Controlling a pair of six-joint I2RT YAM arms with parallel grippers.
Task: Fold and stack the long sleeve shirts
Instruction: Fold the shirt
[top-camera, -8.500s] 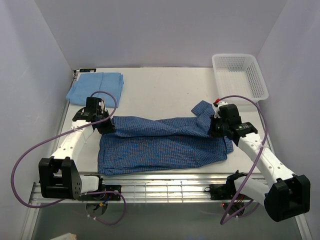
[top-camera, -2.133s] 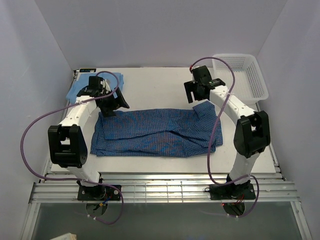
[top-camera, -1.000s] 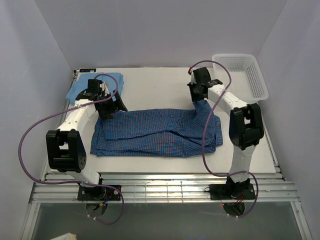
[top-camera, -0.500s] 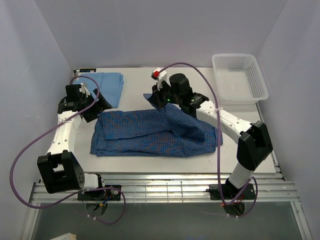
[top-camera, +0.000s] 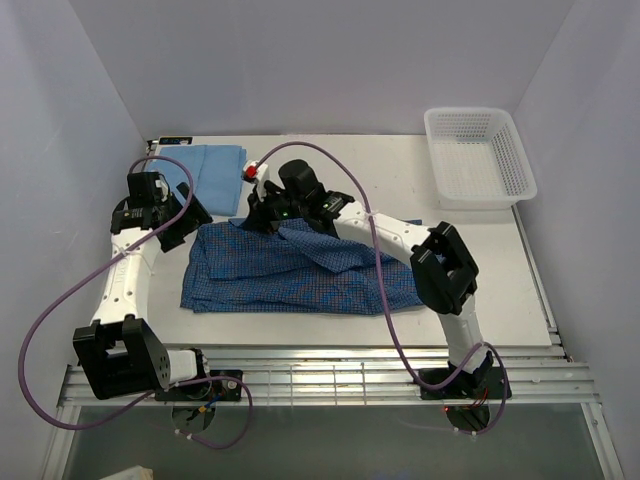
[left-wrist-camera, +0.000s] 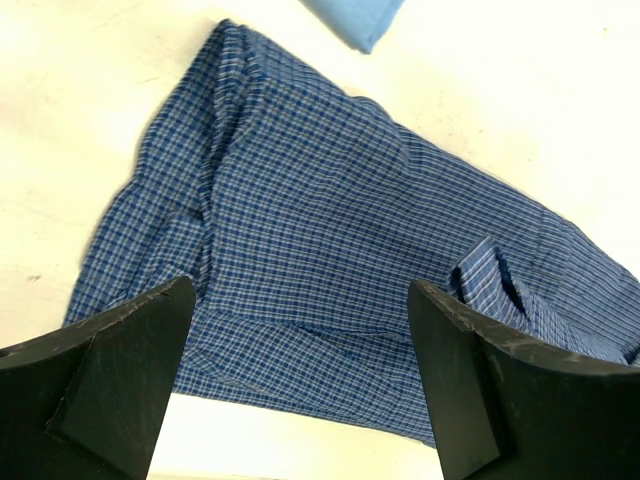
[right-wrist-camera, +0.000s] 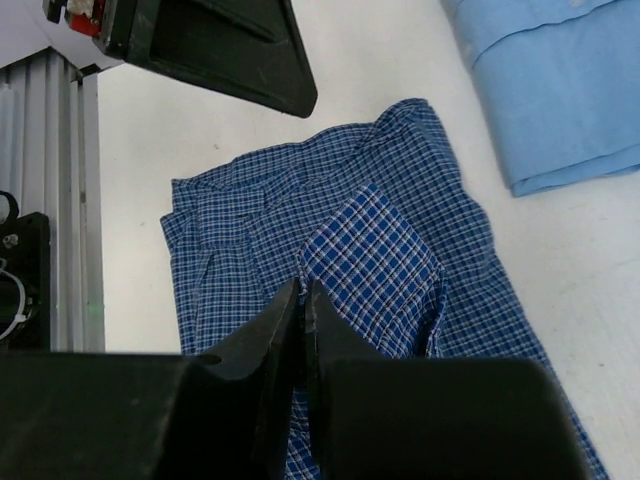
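Your R fingers (right-wrist-camera: 262, 340) are pressed together, pinching a flap of the checked shirt (top-camera: 300, 275) over its far-left part. L fingers (left-wrist-camera: 120, 370) spread wide, off its far-left corner. Light blue shirt (top-camera: 205, 170) lies folded just beyond that corner. Wide desk (top-camera: 500, 260) strip btw its right edge & basket (top-camera: 478, 155).

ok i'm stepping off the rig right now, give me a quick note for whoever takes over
Left gripper: open, holding nothing, poised by the left end of the dark blue checked long sleeve shirt.
Right gripper: shut on a flap of that checked shirt, drawn from its right side over toward its left half.
Things: the checked shirt lies mid-table on the white table. The plain light blue shirt sits at the back left, close to it but apart.
Done: the light blue shirt is folded, and the checked one is narrowed to a band.
Left: lay the flap down, finish the checked shirt's fold, then stack the two shirts.
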